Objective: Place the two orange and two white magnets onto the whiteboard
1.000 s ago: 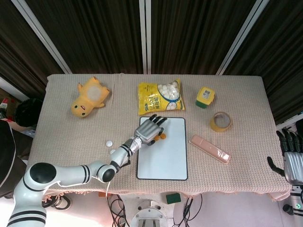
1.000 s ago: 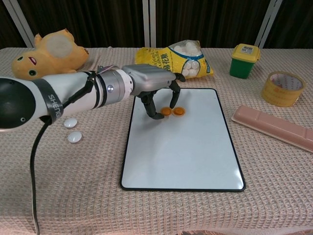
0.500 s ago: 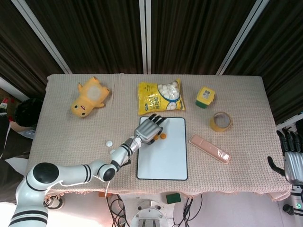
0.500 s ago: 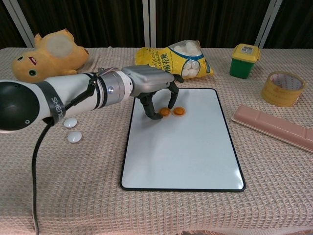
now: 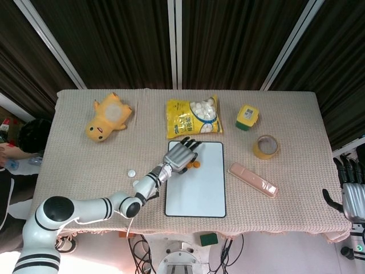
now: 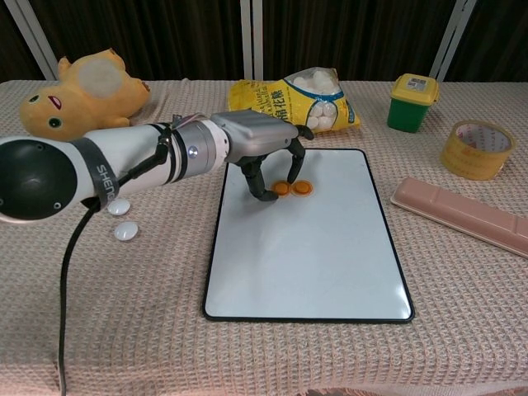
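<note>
two white magnets [image 6: 122, 219] lie on the cloth left of the whiteboard [image 6: 309, 247]. the left hand [image 6: 262, 148] arches over the board's top left corner, fingers curled down and parted, empty, beside two orange magnets [image 6: 293, 188] on the board. the right hand [image 5: 352, 191] hangs beyond the table's right edge, fingers spread.

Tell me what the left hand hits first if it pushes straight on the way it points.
Probably the whiteboard itself; the left hand points slightly downward with its fingertips just above the board, though depth is unclear.
</note>
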`<control>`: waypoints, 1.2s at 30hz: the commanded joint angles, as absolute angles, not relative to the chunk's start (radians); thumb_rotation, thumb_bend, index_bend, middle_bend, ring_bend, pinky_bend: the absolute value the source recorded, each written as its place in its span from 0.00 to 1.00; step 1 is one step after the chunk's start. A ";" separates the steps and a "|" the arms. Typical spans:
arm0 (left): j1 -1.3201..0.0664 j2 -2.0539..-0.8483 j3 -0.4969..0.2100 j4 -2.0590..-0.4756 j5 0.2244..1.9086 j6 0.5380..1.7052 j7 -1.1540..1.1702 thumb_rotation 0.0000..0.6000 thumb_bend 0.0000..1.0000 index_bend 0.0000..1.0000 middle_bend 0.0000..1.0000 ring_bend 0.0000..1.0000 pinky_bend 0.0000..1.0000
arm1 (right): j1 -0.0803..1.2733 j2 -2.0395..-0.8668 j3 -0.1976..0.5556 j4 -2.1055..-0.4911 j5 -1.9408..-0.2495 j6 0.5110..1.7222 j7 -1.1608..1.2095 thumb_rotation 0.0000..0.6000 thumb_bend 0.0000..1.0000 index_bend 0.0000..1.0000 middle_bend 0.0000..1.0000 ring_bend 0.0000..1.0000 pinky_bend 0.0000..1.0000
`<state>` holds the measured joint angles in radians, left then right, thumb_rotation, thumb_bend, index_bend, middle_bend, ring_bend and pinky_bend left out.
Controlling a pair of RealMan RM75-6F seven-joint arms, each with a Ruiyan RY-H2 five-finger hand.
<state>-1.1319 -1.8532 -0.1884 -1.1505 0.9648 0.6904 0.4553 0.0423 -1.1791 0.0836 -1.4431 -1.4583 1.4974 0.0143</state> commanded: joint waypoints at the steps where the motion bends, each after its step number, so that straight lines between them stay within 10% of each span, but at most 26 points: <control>1: -1.132 -1.853 -0.188 -1.151 0.965 0.691 0.454 1.00 0.31 0.47 0.02 0.00 0.04 | 0.042 -1.179 0.084 -1.442 -1.456 1.496 0.016 1.00 0.31 0.00 0.00 0.00 0.00; 23: -1.117 -1.811 -0.183 -1.217 0.993 0.720 0.434 1.00 0.31 0.29 0.02 0.00 0.04 | 0.040 -1.182 0.087 -1.437 -1.456 1.501 0.020 1.00 0.31 0.00 0.00 0.00 0.00; 36: -0.872 -1.502 -0.043 -1.619 1.057 1.034 0.496 1.00 0.29 0.30 0.03 0.00 0.04 | 0.045 -1.173 0.089 -1.451 -1.471 1.508 0.017 1.00 0.31 0.00 0.00 0.00 0.00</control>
